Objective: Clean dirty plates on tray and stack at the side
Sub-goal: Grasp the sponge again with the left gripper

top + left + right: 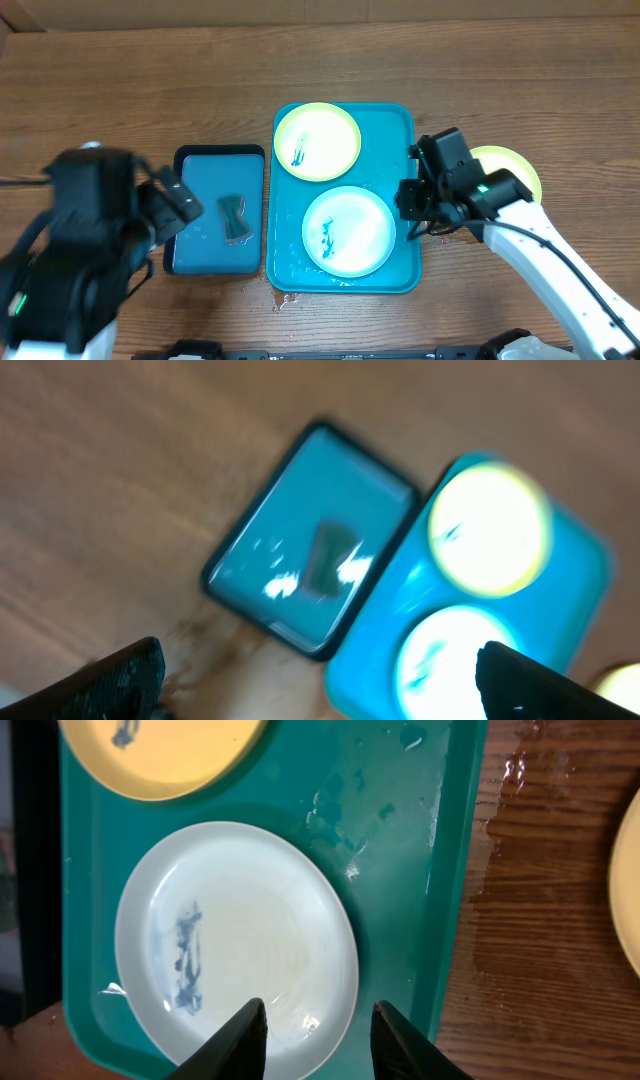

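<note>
The right end effector (315, 1038) hangs over the rim of the smeared white plate (235, 945) on the teal tray (400, 850), fingers parted and empty — a smeared yellow-green plate (317, 142) lies beside it. A third plate (518, 168) sits on the desk (120, 90) near the tray; the left end effector (320, 685) is spread wide, holding nothing.

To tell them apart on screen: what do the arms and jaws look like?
Right arm: white link with a black cable along it, black wrist with a small green light. Left arm: mostly black, blurred here. Both sets of jaws are black.
</note>
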Controlling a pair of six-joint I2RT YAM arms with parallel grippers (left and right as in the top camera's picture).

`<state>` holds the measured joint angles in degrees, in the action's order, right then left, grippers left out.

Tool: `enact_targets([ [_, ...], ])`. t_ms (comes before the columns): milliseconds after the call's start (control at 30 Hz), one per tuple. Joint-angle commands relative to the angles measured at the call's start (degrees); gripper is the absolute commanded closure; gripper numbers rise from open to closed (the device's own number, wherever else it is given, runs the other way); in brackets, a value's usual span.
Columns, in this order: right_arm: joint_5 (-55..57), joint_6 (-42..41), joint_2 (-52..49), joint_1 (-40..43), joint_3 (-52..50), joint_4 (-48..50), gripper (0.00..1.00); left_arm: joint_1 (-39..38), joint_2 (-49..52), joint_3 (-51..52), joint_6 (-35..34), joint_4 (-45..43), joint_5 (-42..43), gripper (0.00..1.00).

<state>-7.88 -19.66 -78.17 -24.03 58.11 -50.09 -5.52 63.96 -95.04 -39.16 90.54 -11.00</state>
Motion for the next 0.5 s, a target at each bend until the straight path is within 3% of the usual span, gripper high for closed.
enact_targets([
  [0,0.96,0.13,2.12,0.22,1.03,-1.22,0.61,0.28,6.6,6.45,4.96,0.09,1.62,0.0],
  [233,0.98,0.13,2.21,0.22,1.01,-4.96,0.61,0.24,19.37,11.89,7.06,-1.53,3.39,0.0],
  [300,0.98,0.11,2.21,0.22,1.01,-5.4,0.61,0.24,24.9,15.39,8.44,-4.57,3.8,0.21],
  [467,0.98,0.11,2.21,0.22,1.01,-7.54,0.62,0.72,31.56,22.86,13.6,-13.29,5.77,0.28],
])
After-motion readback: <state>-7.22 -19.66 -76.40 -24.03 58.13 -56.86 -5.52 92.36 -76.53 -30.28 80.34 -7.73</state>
